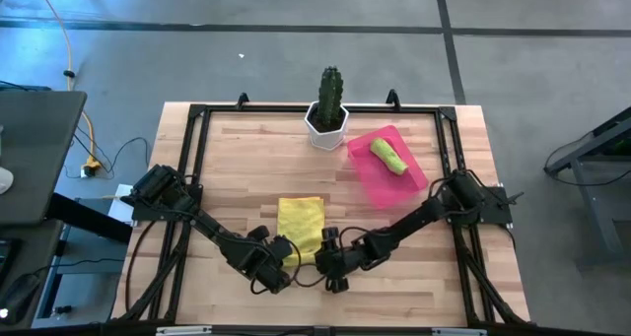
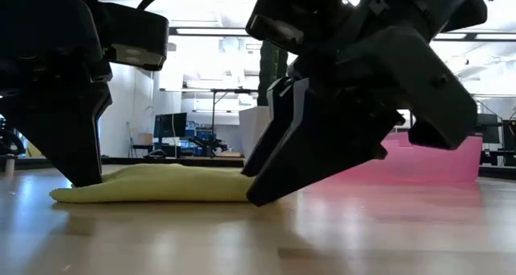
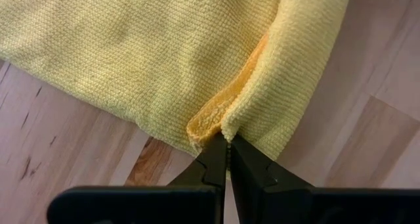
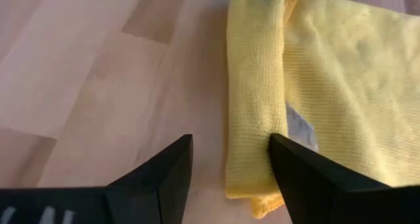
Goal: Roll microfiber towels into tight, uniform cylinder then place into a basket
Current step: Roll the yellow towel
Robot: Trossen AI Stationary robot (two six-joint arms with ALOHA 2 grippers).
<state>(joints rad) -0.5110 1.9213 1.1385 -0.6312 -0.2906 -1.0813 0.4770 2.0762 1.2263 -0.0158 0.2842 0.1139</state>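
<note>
Pink basket (image 1: 367, 175) at the far right of the surface (image 1: 237, 159) holds one lime green towel (image 1: 388, 158), already rolled into a short cylinder. White pot with cactus (image 1: 328, 109) stands just beside the basket, at the far edge.

Yellow towel (image 1: 301, 223) lies on the surface near the front centre, between both tools. Left tool (image 3: 227, 159) closed, pinching the towel's near corner. Right tool (image 4: 230, 159) open, fingers straddling the towel's opposite near edge, one finger (image 4: 298, 178) on the cloth.

Yellow towel mostly flat; near edge folded over into a narrow first roll, waffle-weave texture visible.
</note>
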